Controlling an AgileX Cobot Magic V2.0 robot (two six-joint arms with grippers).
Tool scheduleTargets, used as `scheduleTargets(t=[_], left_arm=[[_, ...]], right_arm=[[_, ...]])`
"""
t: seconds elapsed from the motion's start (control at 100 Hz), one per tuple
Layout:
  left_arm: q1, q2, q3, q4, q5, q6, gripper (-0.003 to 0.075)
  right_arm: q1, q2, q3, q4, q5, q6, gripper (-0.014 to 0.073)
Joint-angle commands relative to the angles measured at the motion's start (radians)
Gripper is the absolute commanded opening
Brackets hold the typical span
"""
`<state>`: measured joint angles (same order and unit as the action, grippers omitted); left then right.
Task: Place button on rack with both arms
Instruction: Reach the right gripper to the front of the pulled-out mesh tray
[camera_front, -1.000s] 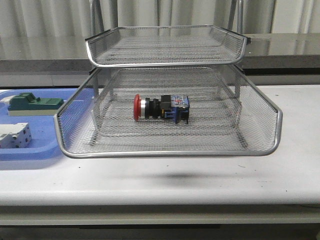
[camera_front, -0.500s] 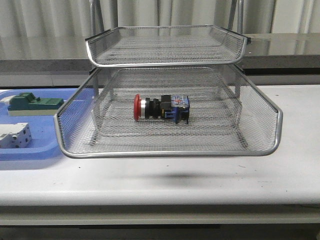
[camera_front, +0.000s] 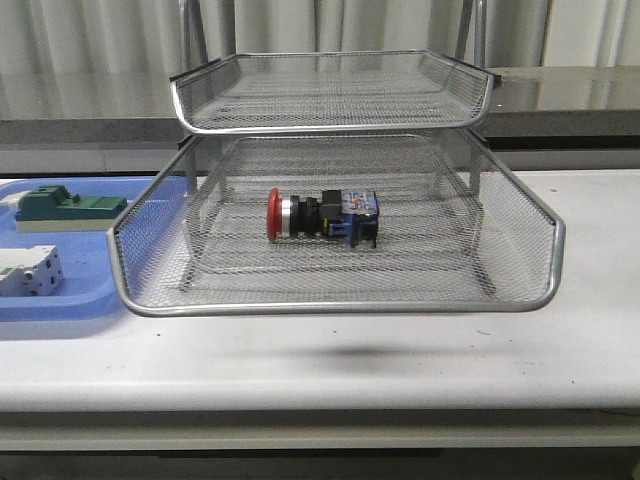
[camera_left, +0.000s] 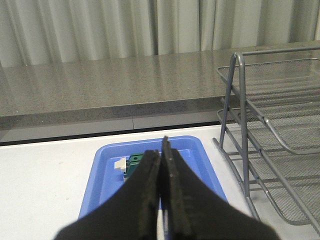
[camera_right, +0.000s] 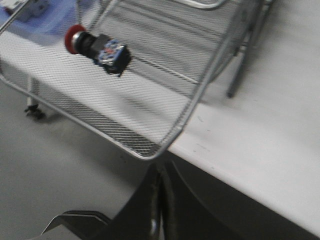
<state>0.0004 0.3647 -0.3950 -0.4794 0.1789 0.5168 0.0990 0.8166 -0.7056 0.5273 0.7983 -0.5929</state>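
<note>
So the little push-button switch with the red mushroom cap, silver collar, black body and blue rear block (camera_front: 322, 217) is lying on its side in the lower visible tier of the big silver wire-mesh letter tray rack (camera_front: 340, 300), roughly mid-tray, red cap pointing toward the robot's left. Nothing is touching it.

The left pincer (camera_left: 161, 200) has its two black fingers pressed together with nothing between them, hanging over the flat blue plastic tray (camera_left: 107, 200), beside the rack's frame. The right pincer (camera_right: 161, 210) is clenched too, empty, sitting out past the rack's front rim near the edge of the white worktop (camera_front: 420, 360), well apart from the button.

On the blue tray left of the rack there's a green block (camera_front: 62, 206) and a white-grey terminal block (camera_front: 28, 272), both just lying there apart from each other.
</note>
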Motion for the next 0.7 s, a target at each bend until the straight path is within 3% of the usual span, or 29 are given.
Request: scheduleTargets(t=[0.0, 0.19, 0.69], left_arm=[[0.001, 0.005, -0.029, -0.015, -0.077, -0.007, -0.0020], [0.001, 0.005, -0.029, -0.015, -0.077, -0.007, -0.0020], [0.001, 0.005, -0.029, -0.015, -0.077, -0.007, -0.0020]], right_arm=[[0.033, 0.066, -0.023, 0.154, -0.048, -0.195, -0.0071], [0.176, 0.196, -0.023, 0.218, -0.057, -0.412, -0.0071], [0.469, 0.480, -0.023, 0.195, -0.267, -0.436, -0.0069]])
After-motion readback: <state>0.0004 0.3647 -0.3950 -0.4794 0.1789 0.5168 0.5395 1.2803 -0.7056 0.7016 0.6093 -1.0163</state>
